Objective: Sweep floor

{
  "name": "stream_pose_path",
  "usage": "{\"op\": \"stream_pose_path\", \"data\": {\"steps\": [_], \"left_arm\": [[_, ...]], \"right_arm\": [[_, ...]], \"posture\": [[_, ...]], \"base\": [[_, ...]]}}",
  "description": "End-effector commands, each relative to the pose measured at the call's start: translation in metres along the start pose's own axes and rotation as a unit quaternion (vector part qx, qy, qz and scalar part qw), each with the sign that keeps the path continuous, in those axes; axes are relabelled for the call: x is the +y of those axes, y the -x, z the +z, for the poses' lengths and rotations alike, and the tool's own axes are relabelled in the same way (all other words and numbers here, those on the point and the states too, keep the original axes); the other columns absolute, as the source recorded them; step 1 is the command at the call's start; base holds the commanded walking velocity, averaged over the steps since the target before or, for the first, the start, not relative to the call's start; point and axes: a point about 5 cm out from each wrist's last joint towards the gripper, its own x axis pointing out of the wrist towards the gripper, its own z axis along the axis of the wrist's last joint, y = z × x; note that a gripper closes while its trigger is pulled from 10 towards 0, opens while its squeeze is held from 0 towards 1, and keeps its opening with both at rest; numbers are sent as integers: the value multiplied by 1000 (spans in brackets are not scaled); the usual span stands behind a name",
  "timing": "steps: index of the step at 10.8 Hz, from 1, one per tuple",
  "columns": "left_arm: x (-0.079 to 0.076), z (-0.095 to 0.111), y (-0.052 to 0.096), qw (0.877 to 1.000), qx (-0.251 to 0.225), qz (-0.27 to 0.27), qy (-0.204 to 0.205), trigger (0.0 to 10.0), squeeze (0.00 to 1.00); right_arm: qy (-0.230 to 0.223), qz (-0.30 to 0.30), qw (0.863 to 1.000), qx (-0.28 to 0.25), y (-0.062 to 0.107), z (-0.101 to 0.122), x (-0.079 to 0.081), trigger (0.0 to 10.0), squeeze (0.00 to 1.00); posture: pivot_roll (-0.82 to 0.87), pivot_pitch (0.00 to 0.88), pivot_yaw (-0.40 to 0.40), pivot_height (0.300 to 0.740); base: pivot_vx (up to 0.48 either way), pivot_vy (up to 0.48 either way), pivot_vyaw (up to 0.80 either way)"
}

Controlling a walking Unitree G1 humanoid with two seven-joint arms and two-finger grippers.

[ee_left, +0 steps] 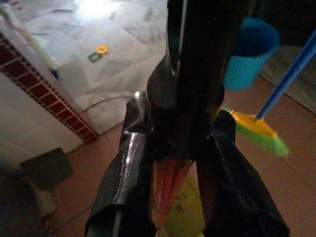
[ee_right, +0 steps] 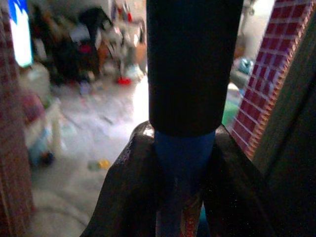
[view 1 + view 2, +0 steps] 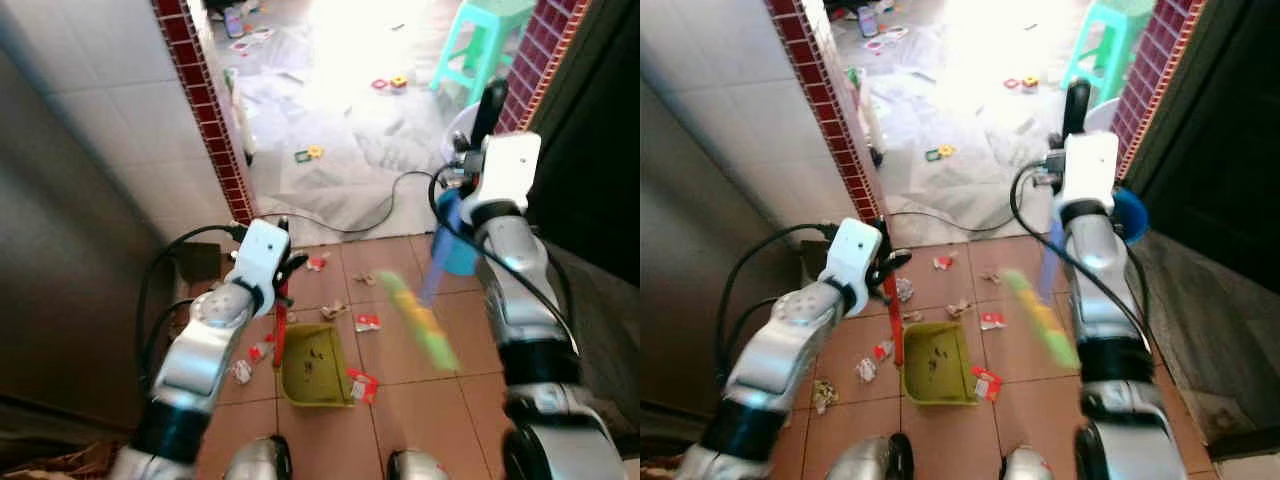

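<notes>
Left end effector (image 1: 168,197): its two black fingers are closing around the red upright handle (image 3: 281,325) of the yellow-green plastic dustpan (image 3: 314,365), low and in front of the robot's left side.
Dustpan: it is sitting flat on the terracotta tiled floor (image 3: 420,395) between the two arms, with dark specks lying inside its tray.
Right end effector (image 2: 180,197): its fingers are clamping the blue broom pole with the black grip (image 2: 183,64), raised at the robot's right near the doorway.
Broom: the blue pole (image 3: 436,262) is slanting down toward the floor; its yellow-and-green bristle head (image 3: 420,320) is appearing blurred, just right of the dustpan.
Litter: red-and-white scraps of wrapper (image 3: 367,322) are lying scattered on the tiles around the dustpan, one (image 3: 361,385) touching its right edge.
Surroundings: a blue plastic bucket (image 1: 249,57) is standing beyond the broom, a black cable (image 3: 375,215) is trailing across the threshold, and a turquoise plastic stool (image 3: 485,40) is standing in the bright room beyond.
</notes>
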Motion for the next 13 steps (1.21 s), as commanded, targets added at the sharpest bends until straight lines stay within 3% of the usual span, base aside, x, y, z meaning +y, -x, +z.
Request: {"op": "stream_pose_path", "data": {"steps": [1, 2, 5, 6, 8, 10, 11, 13], "left_arm": [[-8, -26, 2, 997, 73, -31, 2, 10000, 0], [-8, -23, 11, 996, 77, -48, -21, 10000, 0], [13, -9, 17, 996, 68, -24, -49, 10000, 0], [16, -12, 20, 995, 83, -30, -53, 10000, 0], [9, -26, 23, 993, 107, -44, -32, 10000, 0], [-9, -41, 19, 990, 126, -68, 16, 10000, 0], [-22, -45, 15, 987, 132, -84, 39, 10000, 0], [-33, -44, 10, 986, 129, -91, 45, 10000, 0]], "right_arm": [[5, 1, 1000, 18, 2, -3, 5, 10000, 0], [10, -1, 998, 56, 7, -16, 5, 10000, 0], [4, 3, 997, 80, 9, -24, 10, 10000, 0], [1, 4, 996, 88, 10, -25, 13, 10000, 0], [-12, -18, 994, 106, 12, -30, 12, 10000, 0], [-90, -52, 985, 140, 11, -36, 15, 10000, 0], [-169, -60, 973, 144, 7, -33, 22, 10000, 0], [-292, -61, 949, 99, -4, -13, 27, 10000, 0]], "posture": [[-59, 102, 76, 740], [-54, 101, 75, 740], [-44, 98, 74, 740], [-44, 98, 74, 740], [-36, 100, 81, 740], [-42, 104, 83, 740], [-49, 105, 83, 740], [-51, 106, 80, 740]], "base": [[0, 0, 0], [0, 0, 0], [0, 0, 0], [0, 0, 0], [0, 0, 0], [0, 0, 0], [0, 0, 0], [0, 0, 0]]}}
